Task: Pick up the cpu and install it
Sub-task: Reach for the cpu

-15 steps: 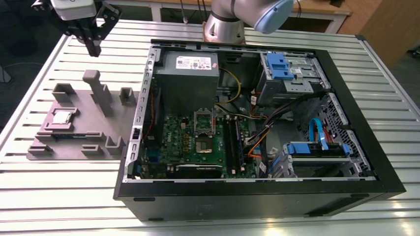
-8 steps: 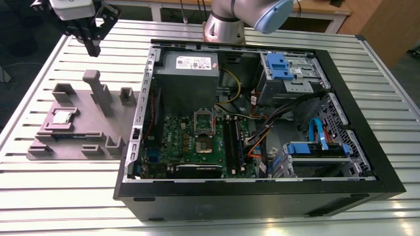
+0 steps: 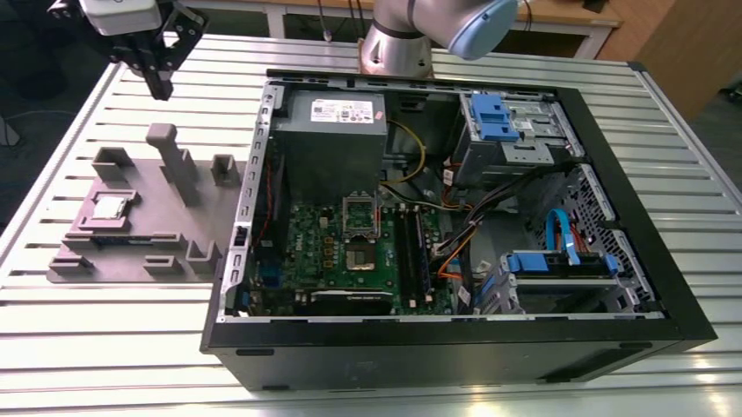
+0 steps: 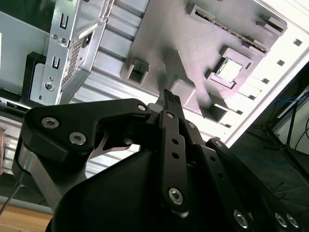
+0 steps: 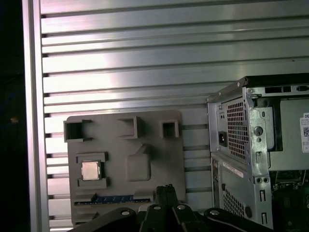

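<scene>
The cpu (image 3: 110,207) lies in its fixture (image 3: 156,215) — well apart from the closed jaws.

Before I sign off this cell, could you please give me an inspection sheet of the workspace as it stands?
Surface: slatted metal table.
Job's things: cpu lies flat in a pocket of the grey fixture; motherboard sits inside the open computer case.
Clutter: nothing seen.
Grippers: end effector shut, empty, raised above the table, apart from the cpu.
Cables: coloured cables inside the case.
Surroundings: wooden furniture beyond the table.
</scene>
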Available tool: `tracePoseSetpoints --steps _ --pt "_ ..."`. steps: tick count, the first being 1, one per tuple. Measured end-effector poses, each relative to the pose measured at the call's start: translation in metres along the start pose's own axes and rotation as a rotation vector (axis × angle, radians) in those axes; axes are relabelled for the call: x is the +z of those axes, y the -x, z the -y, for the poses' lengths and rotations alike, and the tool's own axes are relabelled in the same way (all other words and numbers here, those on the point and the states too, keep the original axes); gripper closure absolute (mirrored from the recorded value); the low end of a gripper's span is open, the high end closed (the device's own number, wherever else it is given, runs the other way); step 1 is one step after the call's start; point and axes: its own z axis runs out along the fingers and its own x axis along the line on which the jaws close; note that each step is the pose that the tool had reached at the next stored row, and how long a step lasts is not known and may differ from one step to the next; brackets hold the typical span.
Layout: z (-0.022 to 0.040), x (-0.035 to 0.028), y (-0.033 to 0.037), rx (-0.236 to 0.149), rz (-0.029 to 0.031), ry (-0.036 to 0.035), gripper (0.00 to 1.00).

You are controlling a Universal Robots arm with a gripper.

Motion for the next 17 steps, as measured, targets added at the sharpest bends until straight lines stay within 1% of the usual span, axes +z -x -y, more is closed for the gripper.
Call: tracePoseSetpoints --steps 6,17 --pt "0.0003 0.0002 -0.0040 0.000 0.0000 0.0000 0.90" --pt "0.0011 0.0006 -0.0138 0.000 0.0000 0.0000 0.90"
